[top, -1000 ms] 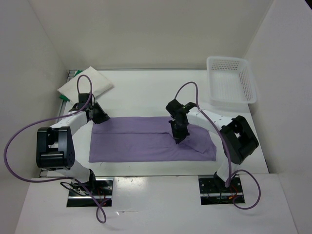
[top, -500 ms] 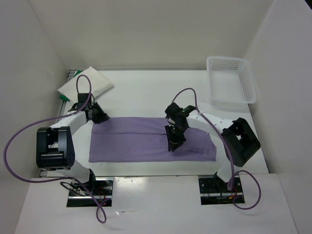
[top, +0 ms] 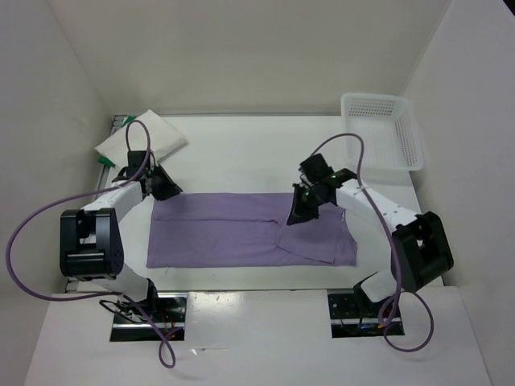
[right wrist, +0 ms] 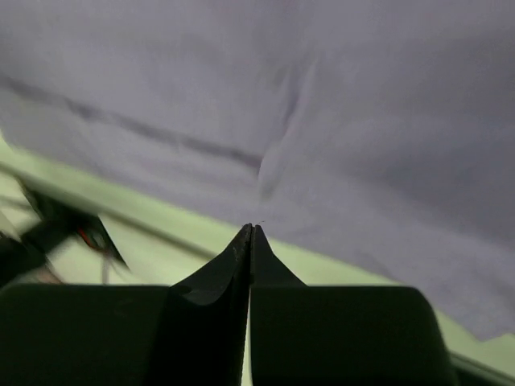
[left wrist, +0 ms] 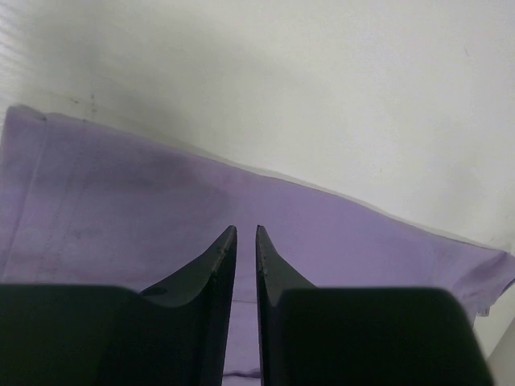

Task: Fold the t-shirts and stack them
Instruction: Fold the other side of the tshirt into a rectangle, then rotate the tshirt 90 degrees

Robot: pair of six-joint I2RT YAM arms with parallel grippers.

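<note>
lifting right gripper (top: 297, 216), jaws pressed together; resting left gripper (top: 167, 191), narrowly parted, grip unclear, at lavender t-shirt (top: 225, 235) corner; folding it, with stacking onto white t-shirt (top: 149, 138) remaining.

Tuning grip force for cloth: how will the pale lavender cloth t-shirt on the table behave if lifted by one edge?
Probably floppy: the pale lavender cloth t-shirt lies flat, its end by the right gripper buckled into a loose flap. Likely light, being thin; pushing would probably wrinkle it, not slide it.
</note>
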